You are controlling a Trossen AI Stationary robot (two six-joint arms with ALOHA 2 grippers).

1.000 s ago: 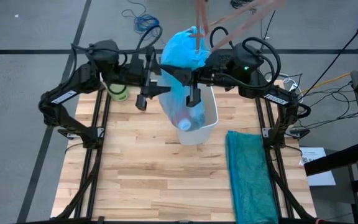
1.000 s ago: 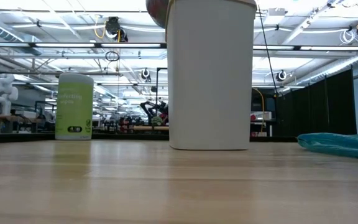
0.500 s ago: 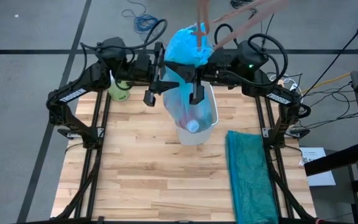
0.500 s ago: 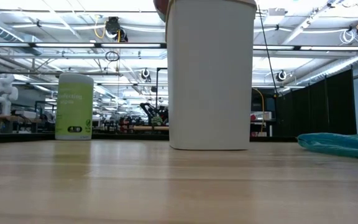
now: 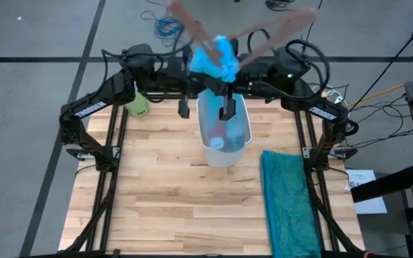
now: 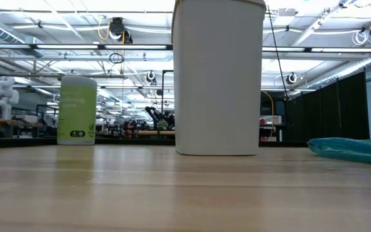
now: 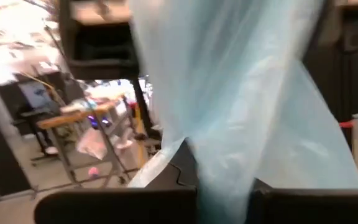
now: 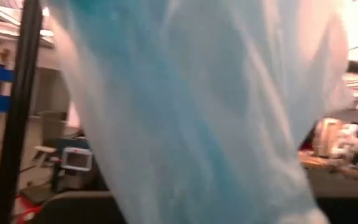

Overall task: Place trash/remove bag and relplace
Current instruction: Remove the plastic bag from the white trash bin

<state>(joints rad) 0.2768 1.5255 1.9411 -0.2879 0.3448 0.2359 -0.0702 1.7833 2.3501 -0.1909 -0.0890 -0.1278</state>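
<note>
Though bunched at its top, hangs at 12 o'clock over the white wastebasket (image 5: 245, 136): the bag (image 5: 217, 61), long axis straight down into the bin, trash (image 5: 216, 144) showing low inside. Pinched shut on its thin film from 9 o'clock by the left gripper (image 5: 185, 107) and, by best judgement, from 3 o'clock by the right gripper (image 5: 226, 107), both about equally near, with the bag's pink drawstrings loose at the bunched top. Probably calls for a straight upward pull to clear the rim, with the teal-green bag (image 5: 289, 201) lying at 4 o'clock.

Blue bag (image 8: 191, 118) filling view
</note>
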